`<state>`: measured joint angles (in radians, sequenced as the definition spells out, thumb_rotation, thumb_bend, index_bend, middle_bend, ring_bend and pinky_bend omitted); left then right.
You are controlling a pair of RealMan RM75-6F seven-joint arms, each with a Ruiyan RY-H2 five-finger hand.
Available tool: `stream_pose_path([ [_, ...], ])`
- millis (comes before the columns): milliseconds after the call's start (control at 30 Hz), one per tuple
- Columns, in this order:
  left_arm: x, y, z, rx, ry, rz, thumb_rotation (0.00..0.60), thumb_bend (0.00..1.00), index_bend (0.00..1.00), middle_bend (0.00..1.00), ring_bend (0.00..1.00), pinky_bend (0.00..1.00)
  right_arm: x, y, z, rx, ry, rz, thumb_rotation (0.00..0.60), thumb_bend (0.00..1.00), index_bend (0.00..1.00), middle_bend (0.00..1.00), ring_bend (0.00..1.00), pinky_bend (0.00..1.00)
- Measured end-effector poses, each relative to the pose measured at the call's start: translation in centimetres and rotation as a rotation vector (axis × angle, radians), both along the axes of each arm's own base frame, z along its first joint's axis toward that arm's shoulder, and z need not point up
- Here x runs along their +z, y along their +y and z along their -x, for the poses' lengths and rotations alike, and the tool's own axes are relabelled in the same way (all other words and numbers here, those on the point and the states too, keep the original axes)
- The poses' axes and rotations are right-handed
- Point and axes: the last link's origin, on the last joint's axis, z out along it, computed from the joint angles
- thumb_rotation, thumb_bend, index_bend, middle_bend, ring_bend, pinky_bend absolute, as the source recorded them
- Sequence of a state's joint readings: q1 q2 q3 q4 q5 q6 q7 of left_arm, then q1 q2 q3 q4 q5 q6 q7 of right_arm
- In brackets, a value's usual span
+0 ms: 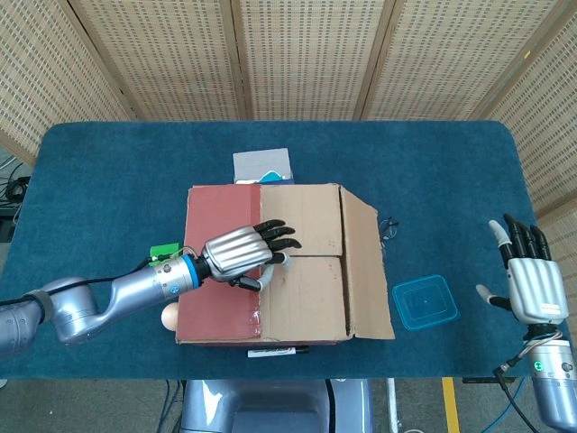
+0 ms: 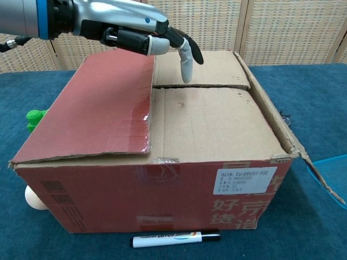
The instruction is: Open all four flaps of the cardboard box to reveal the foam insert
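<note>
The cardboard box (image 1: pixel 302 298) stands mid-table. Its red left flap (image 1: pixel 216 221) lies sloped over the top, the right flap (image 1: pixel 363 262) hangs outward, and the two brown inner flaps (image 2: pixel 200 67) lie flat and closed, meeting at a seam. My left hand (image 1: pixel 245 253) hovers over the box top at the red flap's edge and holds nothing. In the chest view the left hand (image 2: pixel 135 30) has one fingertip (image 2: pixel 186 69) pointing down just above the seam. Far to the right, my right hand (image 1: pixel 530 281) stays raised with fingers spread, empty. No foam shows.
A blue plastic tub (image 1: pixel 425 301) sits right of the box. A marker (image 2: pixel 176 238) lies at the box's front. A pale egg (image 2: pixel 33 197) and a green toy (image 2: pixel 35 118) sit by its left side. A grey packet (image 1: pixel 262 166) lies behind it.
</note>
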<state>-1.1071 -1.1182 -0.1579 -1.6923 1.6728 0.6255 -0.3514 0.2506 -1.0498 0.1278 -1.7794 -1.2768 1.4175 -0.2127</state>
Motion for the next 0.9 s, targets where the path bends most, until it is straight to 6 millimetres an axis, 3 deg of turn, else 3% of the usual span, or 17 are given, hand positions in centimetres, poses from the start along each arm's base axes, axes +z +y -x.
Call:
stream_pose_path([
  [600, -1.1, 0.4, 0.9, -0.029, 0.067, -0.062, 0.06, 0.78, 0.48, 0.22, 0.03, 0.0, 0.4, 0.3, 0.4, -0.012, -0.027, 0.015, 0.6, 0.18, 0.0, 0.0, 0.0, 0.0],
  [900, -0.9, 0.4, 1.2, -0.035, 0.076, -0.091, 0.059, 0.78, 0.57, 0.34, 0.11, 0.0, 0.4, 0.5, 0.7, -0.016, -0.032, 0.02, 0.6, 0.18, 0.0, 0.0, 0.0, 0.0],
])
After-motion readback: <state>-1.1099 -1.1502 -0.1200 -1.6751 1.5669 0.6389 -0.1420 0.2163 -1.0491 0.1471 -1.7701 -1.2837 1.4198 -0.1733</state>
